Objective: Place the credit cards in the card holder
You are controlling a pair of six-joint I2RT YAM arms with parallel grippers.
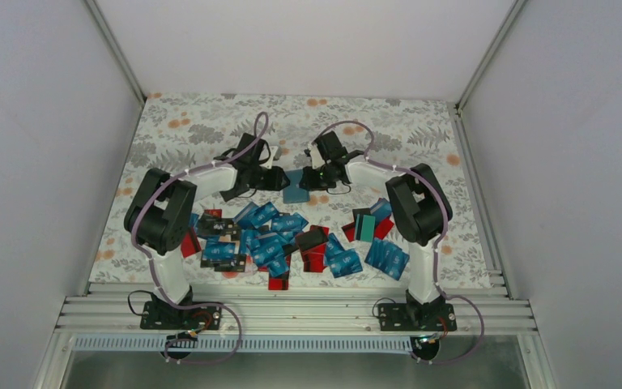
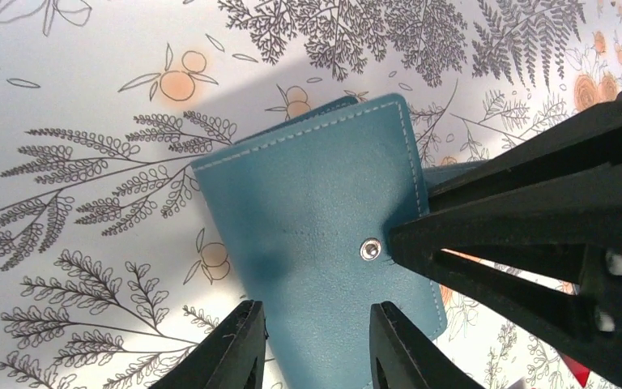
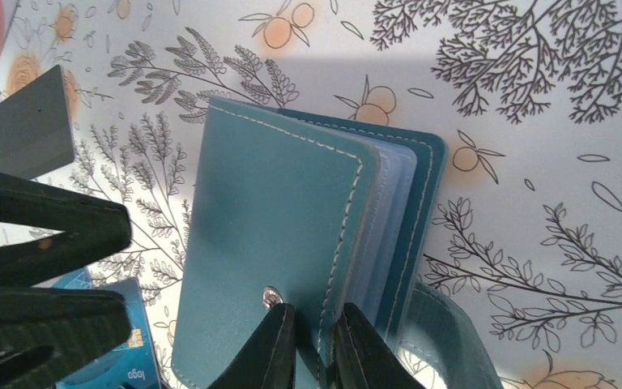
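- Looking down from above, I see the card holder (image 1: 296, 192) lying on the flowered table (image 1: 194, 121), between my two grippers and beyond the scattered credit cards (image 1: 271, 235).
- My right gripper (image 3: 313, 313) is pinched on the free edge of the front cover (image 3: 267, 235), just beside the metal snap (image 3: 271, 297). The cover stands lifted off the clear pockets (image 3: 389, 219) behind it.
- My left gripper (image 2: 317, 308) has its fingers spread over one end of the holder. Nothing is pinched between them, and I cannot tell whether they press on it.
- I judge the holder light and soft-sided. The cover flexes, so the whole thing will likely drag or lift unless its back is pinned down.
- The stitched edge by the snap looks like the best hold for opening it. The smooth outer face could slip.
- The cards look thin, stiff and slick. Lying flat on the table they will be hard to pick up, so I would take one by an edge that overhangs another in the pile.
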